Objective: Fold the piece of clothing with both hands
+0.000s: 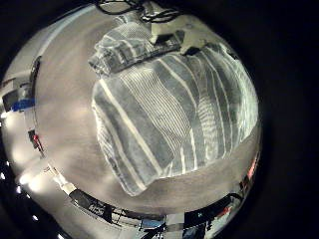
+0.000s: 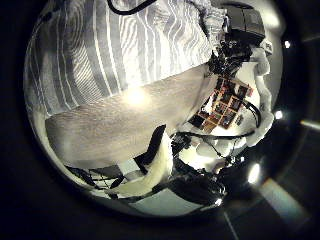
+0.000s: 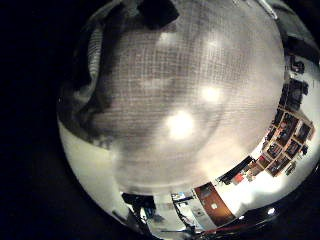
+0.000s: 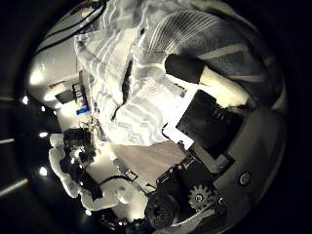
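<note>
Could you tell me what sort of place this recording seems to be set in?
Probably a lab or workshop: a striped garment lies on a bare table under bright lamps, with shelving at the room's edge.

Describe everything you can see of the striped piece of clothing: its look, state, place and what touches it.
The striped piece of clothing looks like soft fabric with light and dark stripes. It lies crumpled and partly folded on the table, with one bunched part lying over the rest and wrinkles across it. In the right thumb side palm view a hand rests against the cloth. No outside view shows its colours.
</note>
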